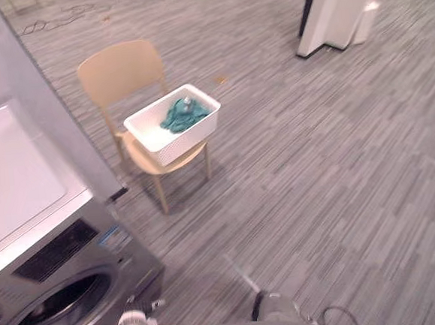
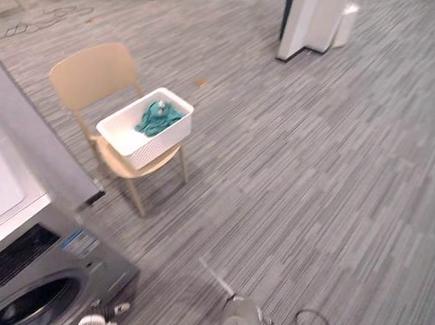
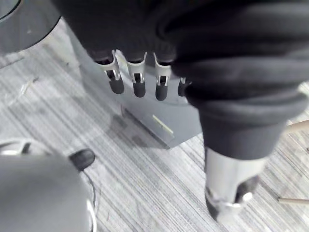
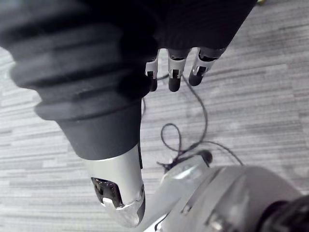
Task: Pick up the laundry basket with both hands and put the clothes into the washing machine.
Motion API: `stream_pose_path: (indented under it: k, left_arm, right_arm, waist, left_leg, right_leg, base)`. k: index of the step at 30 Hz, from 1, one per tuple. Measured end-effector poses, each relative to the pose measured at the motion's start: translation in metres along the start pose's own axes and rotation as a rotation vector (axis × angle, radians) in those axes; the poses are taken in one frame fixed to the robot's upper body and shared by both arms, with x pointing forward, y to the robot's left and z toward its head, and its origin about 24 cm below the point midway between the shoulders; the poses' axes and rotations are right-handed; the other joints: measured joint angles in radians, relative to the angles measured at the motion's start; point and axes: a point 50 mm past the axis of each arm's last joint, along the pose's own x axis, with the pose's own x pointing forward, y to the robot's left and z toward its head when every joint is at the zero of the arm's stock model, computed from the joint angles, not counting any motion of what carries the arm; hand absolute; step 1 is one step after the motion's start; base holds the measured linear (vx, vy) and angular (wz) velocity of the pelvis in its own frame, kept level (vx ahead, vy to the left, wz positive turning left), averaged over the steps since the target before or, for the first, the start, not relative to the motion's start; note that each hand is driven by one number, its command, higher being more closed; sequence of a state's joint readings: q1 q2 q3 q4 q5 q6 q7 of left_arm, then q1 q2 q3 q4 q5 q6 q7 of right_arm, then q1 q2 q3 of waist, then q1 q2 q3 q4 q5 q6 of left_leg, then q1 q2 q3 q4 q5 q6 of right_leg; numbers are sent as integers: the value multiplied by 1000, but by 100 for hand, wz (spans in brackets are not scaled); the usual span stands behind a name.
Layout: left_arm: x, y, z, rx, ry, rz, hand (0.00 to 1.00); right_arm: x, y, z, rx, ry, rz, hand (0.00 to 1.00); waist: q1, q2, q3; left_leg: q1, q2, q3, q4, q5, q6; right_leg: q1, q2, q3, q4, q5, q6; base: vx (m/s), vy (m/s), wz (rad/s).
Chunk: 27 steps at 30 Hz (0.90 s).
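While each wrist view looks along its own hand, left hand [image 3: 139,83] and right hand [image 4: 174,77] hang with fingers relaxed, holding nothing. Past the left fingers stands the washer [image 3: 145,112], grey side on; past the right, floor [image 4: 260,96]. Eye views add the basket [image 1: 191,138], clothes [image 1: 183,114] inside, on a chair [image 1: 120,71] near the washer.

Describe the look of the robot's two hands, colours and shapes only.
Both match. The left hand has a bulky dark ribbed cover over its back and wrist, a row of short silver fingers with rounded dark tips, and a thicker silver thumb set apart. The right hand looks the same.
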<state>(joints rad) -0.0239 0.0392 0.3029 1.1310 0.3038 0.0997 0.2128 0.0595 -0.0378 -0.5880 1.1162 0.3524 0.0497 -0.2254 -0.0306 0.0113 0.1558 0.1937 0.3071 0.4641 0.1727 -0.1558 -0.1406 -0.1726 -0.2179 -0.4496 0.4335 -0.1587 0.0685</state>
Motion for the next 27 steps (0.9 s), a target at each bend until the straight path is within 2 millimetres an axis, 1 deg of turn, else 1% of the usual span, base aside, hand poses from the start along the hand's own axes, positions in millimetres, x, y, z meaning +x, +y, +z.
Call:
stream_pose_path:
  k: [1,2,3,4,5,6,7,8,9,10,11,12,13,14,15,16,17,18,19,20,21,22,23,24,25,26,27]
  left_arm:
    - [1,4,2,-32,-5,11,0]
    - [1,6,4,-49,-10,18,0]
    - [2,9,7,-74,-19,28,0]
    - [2,10,6,-81,-19,35,0]
    - [1,10,4,-82,-14,35,0]
    - [0,7,-2,-88,6,28,0]
    - [-2,4,-14,-99,37,22,0]
    - [-3,2,-20,-110,54,21,0]
    - [-5,2,-31,-115,81,24,0]
    - [-8,0,-41,-115,115,16,0]
    - [-9,-2,-47,-116,132,13,0]
    - [-11,-3,-55,-135,158,15,0]
    - [-12,-3,-58,-164,172,20,0]
    - [-12,-2,-60,-185,181,27,0]
    - [-13,0,-63,-209,195,36,0]
    - [-14,-1,-67,-243,211,44,0]
    - [-14,0,-66,-252,210,49,0]
    - [-14,1,-66,-262,210,53,0]
    - [-13,3,-67,-272,215,58,0]
    - [-14,4,-69,-280,222,66,0]
    - [-14,4,-71,-282,225,68,0]
    - [-14,5,-72,-280,230,70,0]
    - [-13,7,-72,-267,226,71,0]
    - [-13,9,-70,-262,219,73,0]
    - [-10,16,-64,-246,195,83,0]
    - [-8,19,-60,-248,182,89,0]
    - [-6,22,-55,-250,166,95,0]
  right_arm:
    - [0,1,0,-16,-2,5,0]
    - [0,1,1,-22,-8,6,0]
    - [1,-3,6,-32,-24,-2,0]
    - [1,-4,10,-42,-45,-3,0]
    - [2,-5,16,-46,-65,-3,0]
    - [1,1,30,-46,-118,15,0]
    - [0,5,38,-43,-148,29,0]
    - [-1,9,39,-43,-153,39,0]
    - [-2,16,40,-40,-154,56,0]
    - [-4,25,35,-38,-147,83,0]
    - [-5,29,34,-38,-149,94,0]
    - [-7,33,33,-37,-156,107,0]
    - [-8,37,35,-33,-172,121,0]
    - [-9,39,37,-31,-181,129,0]
    - [-11,43,39,-34,-197,142,0]
    - [-15,51,43,-50,-229,174,0]
    - [-15,52,42,-46,-232,179,0]
    - [-17,60,44,-42,-236,200,0]
    - [-18,63,40,-40,-225,206,0]
    - [-18,60,32,-38,-202,201,0]
    - [-17,58,29,-40,-192,198,0]
    - [-15,53,22,-45,-164,198,0]
    - [-13,49,23,-42,-160,193,0]
    - [-12,46,23,-41,-156,184,0]
    - [-9,36,16,-64,-135,156,0]
    - [-8,28,10,-63,-114,133,0]
    - [-5,11,-3,-48,-67,86,0]
  waist:
    - [3,6,8]
    - [3,6,8]
    - [3,7,13]
    - [6,13,31]
    - [11,20,35]
    - [16,45,42]
    - [18,61,45]
    - [20,65,45]
    - [32,65,45]
    - [44,66,44]
    - [49,65,45]
    - [58,62,45]
    - [64,58,47]
    - [68,53,50]
    - [78,45,46]
    - [83,33,40]
    - [86,36,32]
    - [87,29,33]
    - [87,23,30]
    - [90,15,17]
    - [94,14,7]
    - [96,7,-8]
    - [92,-1,-19]
    - [88,-9,-22]
    - [77,-42,-17]
    - [68,-55,-11]
    - [50,-63,-6]
  left_leg:
    - [-69,48,-13,146,15,33]
    - [-116,76,-35,237,35,76]
    - [-188,122,-94,405,107,167]
    - [-229,146,-143,528,179,189]
    - [-247,142,-163,592,166,180]
    - [-292,96,-203,701,107,142]
    - [-339,23,-239,750,58,94]
    - [-361,-16,-249,749,36,78]
    - [-393,-81,-250,701,8,68]
    - [-403,-133,-236,586,-7,70]
    - [-402,-152,-230,512,-10,73]
    - [-393,-187,-213,319,-3,78]
    - [-386,-213,-208,140,33,87]
    - [-382,-220,-197,83,85,106]
    - [-367,-222,-171,34,148,100]
    - [-344,-241,-122,12,166,146]
    - [-344,-248,-110,19,156,163]
    - [-342,-254,-101,61,125,193]
    - [-331,-265,-100,81,104,201]
    - [-303,-284,-102,85,77,208]
    - [-287,-290,-101,78,60,207]
    - [-250,-308,-102,48,26,203]
    - [-221,-331,-105,24,0,204]
    - [-200,-344,-108,12,-2,200]
    - [-152,-376,-139,-4,-10,205]
    - [-129,-387,-165,-4,-12,214]
    - [-87,-391,-223,0,-21,218]
  right_leg:
    - [1,22,0,-11,-6,-11]
    - [11,37,0,-29,-3,-24]
    - [60,71,0,-74,2,-42]
    - [110,91,14,-107,-3,-56]
    - [124,98,33,-116,-9,-66]
    - [151,110,63,-140,-9,-70]
    - [171,125,94,-175,-5,-77]
    - [177,133,111,-191,-3,-79]
    - [190,149,140,-223,6,-73]
    - [215,169,163,-260,17,-67]
    - [227,177,169,-274,22,-63]
    - [249,186,184,-295,29,-61]
    - [269,187,194,-311,23,-51]
    - [282,183,201,-319,19,-45]
    - [297,174,218,-331,13,-33]
    - [315,152,236,-348,6,-12]
    - [315,143,248,-354,6,-9]
    - [324,129,262,-364,13,-1]
    - [343,115,275,-363,14,0]
    - [358,97,289,-338,8,-2]
    - [352,92,299,-306,-1,-3]
    - [315,79,320,-180,-36,15]
    - [228,48,339,44,-63,51]
    - [164,31,355,186,-53,62]
    - [53,5,402,452,39,75]
    - [14,4,421,571,67,79]
    - [-41,15,434,724,65,78]
  base:
    - [115,-236,-19]
    - [162,-342,-22]
    - [183,-392,-32]
    - [172,-266,-46]
    - [178,-182,-71]
    - [201,-121,-86]
    - [213,-98,-85]
    - [222,-58,-86]
    - [255,-27,-91]
    - [268,-22,-89]
    - [307,-3,-75]
    - [332,17,-47]
    - [337,35,-37]
    - [344,68,-31]
    - [466,150,-34]
    - [476,169,-37]
    - [499,191,-35]
    - [312,127,-21]
    - [378,168,-12]
    - [283,143,-1]
    - [333,176,-8]
    - [315,200,-12]
    - [290,196,-6]
    - [301,176,25]
    - [238,83,49]
    - [326,34,107]
    - [314,-48,136]
